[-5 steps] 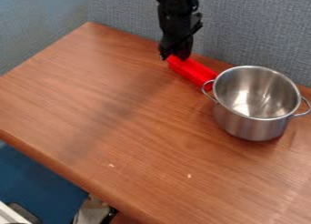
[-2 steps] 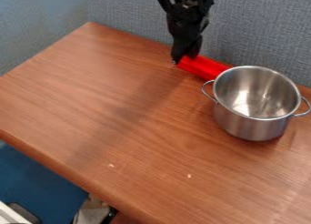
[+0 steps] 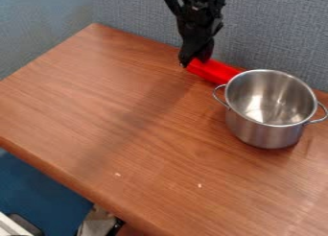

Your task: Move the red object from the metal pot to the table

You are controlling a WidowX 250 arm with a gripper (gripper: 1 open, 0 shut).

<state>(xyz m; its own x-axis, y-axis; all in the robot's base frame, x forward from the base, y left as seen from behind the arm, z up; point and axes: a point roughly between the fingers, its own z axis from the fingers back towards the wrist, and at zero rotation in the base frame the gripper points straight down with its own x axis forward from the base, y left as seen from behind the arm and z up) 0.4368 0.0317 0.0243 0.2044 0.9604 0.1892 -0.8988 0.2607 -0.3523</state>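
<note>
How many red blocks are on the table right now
1. The red object lies on the table near its far edge, just left of the metal pot, with the gripper at its left end. The pot looks empty.

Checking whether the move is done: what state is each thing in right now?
red object: lying flat on the table, outside the pot, just beside its left handle.
metal pot: upright, nothing visible inside.
claw: shut, tip down at the red object's far end; whether it grips it cannot be told.
table: bears the pot and the red object.
</note>
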